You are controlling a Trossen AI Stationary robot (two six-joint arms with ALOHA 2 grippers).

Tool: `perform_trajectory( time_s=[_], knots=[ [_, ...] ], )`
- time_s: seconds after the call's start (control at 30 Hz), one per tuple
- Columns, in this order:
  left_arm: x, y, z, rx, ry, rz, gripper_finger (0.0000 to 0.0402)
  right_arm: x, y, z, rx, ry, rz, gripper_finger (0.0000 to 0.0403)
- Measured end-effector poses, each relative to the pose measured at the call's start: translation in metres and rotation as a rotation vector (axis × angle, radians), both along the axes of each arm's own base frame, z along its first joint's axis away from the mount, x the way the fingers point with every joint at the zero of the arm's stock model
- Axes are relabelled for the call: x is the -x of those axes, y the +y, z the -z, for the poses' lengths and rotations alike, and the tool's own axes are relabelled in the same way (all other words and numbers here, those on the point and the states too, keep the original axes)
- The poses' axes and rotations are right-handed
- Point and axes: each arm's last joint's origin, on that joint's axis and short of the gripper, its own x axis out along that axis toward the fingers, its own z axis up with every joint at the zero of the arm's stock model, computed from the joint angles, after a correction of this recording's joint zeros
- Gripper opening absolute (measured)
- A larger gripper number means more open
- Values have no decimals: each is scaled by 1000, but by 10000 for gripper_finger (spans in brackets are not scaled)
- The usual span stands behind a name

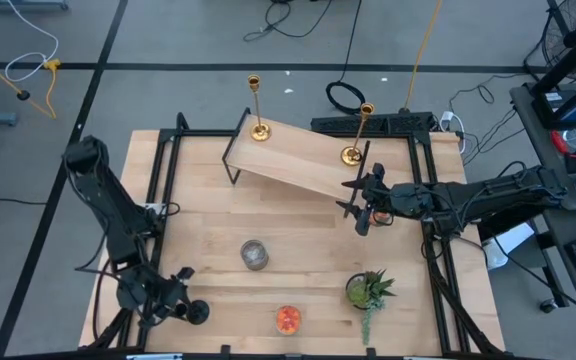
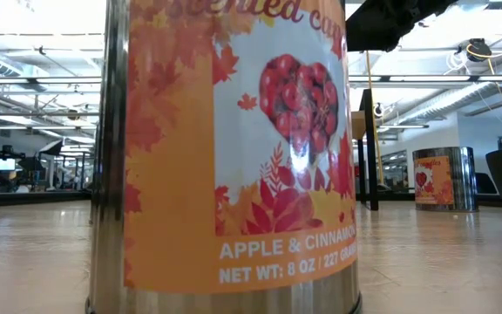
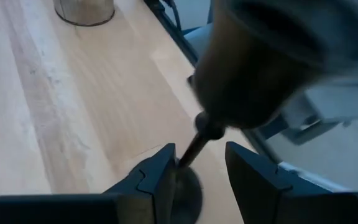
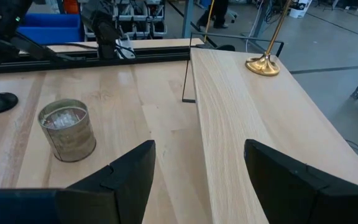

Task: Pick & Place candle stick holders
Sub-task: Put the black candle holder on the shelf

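Workshop flooring surrounds the wooden table (image 1: 218, 190). Low in the high view's left, a short black candlestick (image 1: 197, 311) is stood upright, its thin stem flanked by the left gripper (image 3: 201, 168) with fingers parted. It is judged rigid and top-heavy; the stem is the grip point. Two gold candlesticks (image 1: 256, 108) (image 1: 356, 132) are stood on the raised shelf (image 1: 298, 155). The right gripper (image 1: 363, 210) is held wide open beside the shelf edge; open tabletop lies centrally.

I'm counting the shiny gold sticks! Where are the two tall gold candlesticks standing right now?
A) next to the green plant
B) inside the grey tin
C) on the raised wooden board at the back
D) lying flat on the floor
C: both gold candlesticks stand upright on the raised wooden board at the table's back.
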Motion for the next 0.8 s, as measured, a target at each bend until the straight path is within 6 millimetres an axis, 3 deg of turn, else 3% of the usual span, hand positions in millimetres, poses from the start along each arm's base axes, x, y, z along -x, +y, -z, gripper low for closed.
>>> perform_trajectory(
  time_s=[0.27, 0.53, 0.8],
  knots=[
    [-1, -1, 7, -93, -40, 46, 130, 0, 0, 0, 0, 0, 0, 242],
    [-2, -1, 6, -126, -74, 69, 15, 0, 0, 0, 0, 0, 0, 242],
    [-28, 9, -5, -172, -292, -189, 21, -1, 0, -2, -3, -18, 0, 242]
  ],
)
